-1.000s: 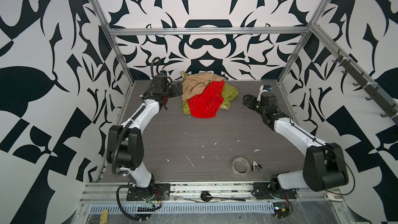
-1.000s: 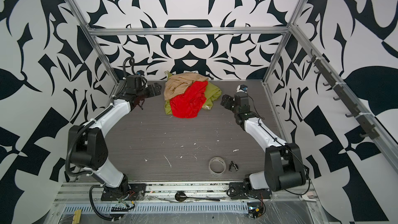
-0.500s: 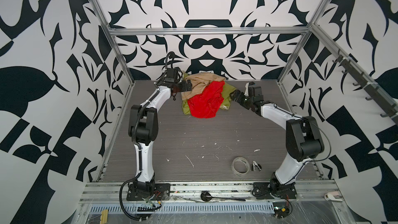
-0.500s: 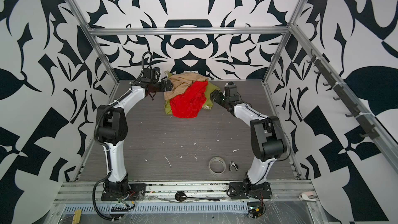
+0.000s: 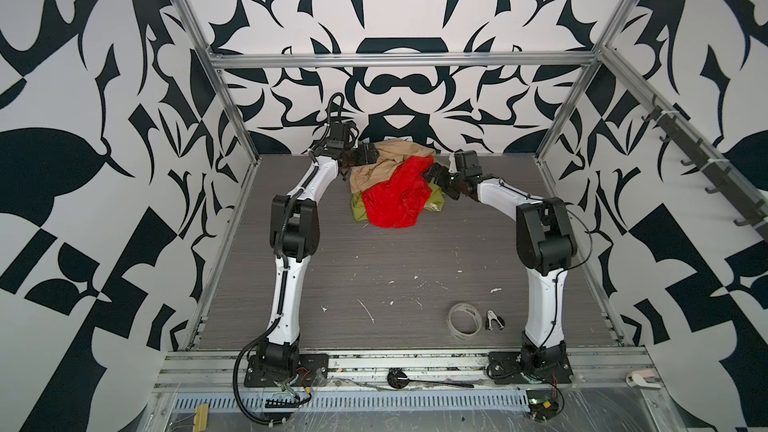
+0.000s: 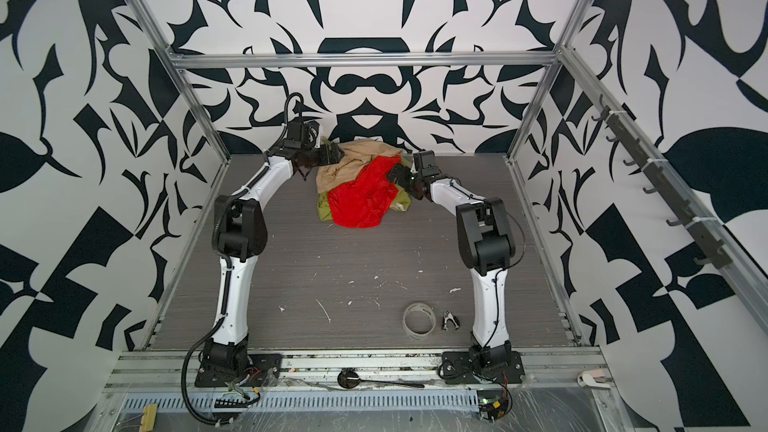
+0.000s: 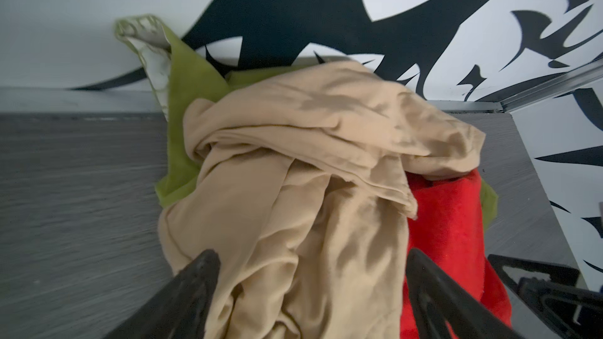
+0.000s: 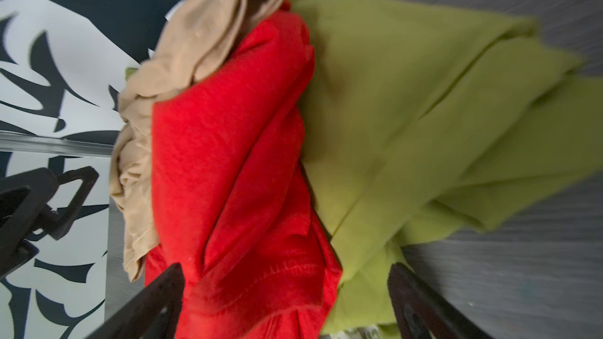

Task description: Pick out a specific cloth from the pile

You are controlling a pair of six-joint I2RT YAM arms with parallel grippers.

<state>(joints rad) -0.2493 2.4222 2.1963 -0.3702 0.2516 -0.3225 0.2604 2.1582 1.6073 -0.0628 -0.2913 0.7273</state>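
The pile lies at the back middle of the table. On its front, in both top views, lies the bright red cloth, with a beige-tan cloth behind it and olive-green fabric under it. My left gripper is open at the pile's left side, and beige folds lie between its fingers. My right gripper is open at the pile's right side. Its jaws straddle the red cloth's hem and some green fabric.
The patterned back wall stands right behind the pile. A roll of clear tape and a small black clip lie at the front right of the table. Metal frame posts stand at the back corners.
Both arms have stretched out toward the back, and their grippers have come in against the pile from either side. The pile has hardly shifted.
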